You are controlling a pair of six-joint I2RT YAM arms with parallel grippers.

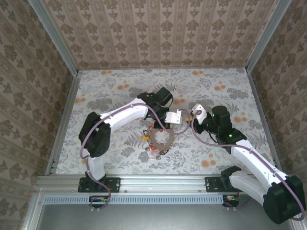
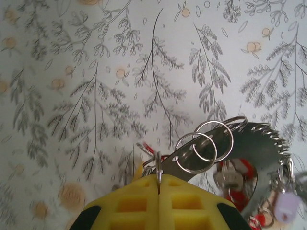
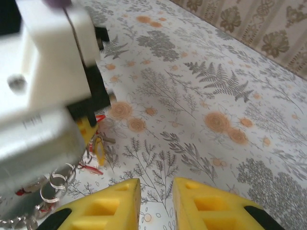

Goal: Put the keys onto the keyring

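Yellow is the colour of your left hand (image 2: 158, 178). Its two fingers are pressed tight together, and a small wire ring (image 2: 158, 165) is pinched edge-on between them. That little ring seems to join on to the keyring (image 2: 261, 143), the grey plate with saw teeth just to the right. Red keys (image 2: 243, 167) show through its open middle. I think you hold the little ring so the bunch cannot slide about while the other hand works.

From above, the keyring (image 1: 162, 139) lies near the middle of the table (image 1: 110, 91), right under your left arm. That view tells you where both arms meet. But the pinch is too small to see there; the left wrist camera shows it up close.

Your right hand (image 3: 156, 191) comes next. Its fingers stand a little apart, with nothing between them. It hangs over the flowery table just beside the left arm, whose white body looks big and blurry in the right wrist camera. My guess is that it waits close by so that it can reach a key.
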